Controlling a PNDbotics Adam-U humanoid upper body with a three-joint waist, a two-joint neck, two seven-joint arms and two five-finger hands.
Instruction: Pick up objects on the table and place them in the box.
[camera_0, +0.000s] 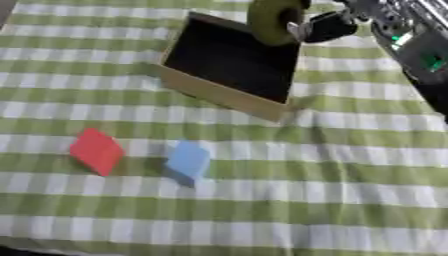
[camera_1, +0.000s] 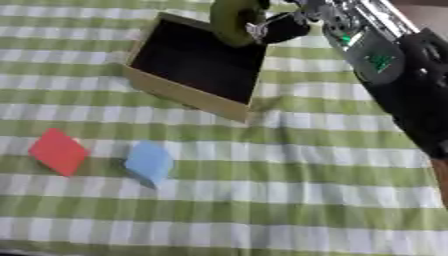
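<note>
Your right hand (camera_0: 328, 26) grips the olive-green round object (camera_0: 273, 20) over the open cardboard box (camera_0: 229, 95) at twelve o'clock — its far-right corner.

The table (camera_0: 350, 165) wears a cloth of green and white checks. The box (camera_0: 223, 95) has tan cardboard walls and a black inside. An olive-green round object (camera_0: 271, 20) shows above the box's far edge, beside the black right hand (camera_0: 328, 25). In front of the box lie a red block (camera_0: 96, 151) and a light blue block (camera_0: 188, 160). The right arm (camera_1: 385, 60) is black and silver with green lights.
</note>
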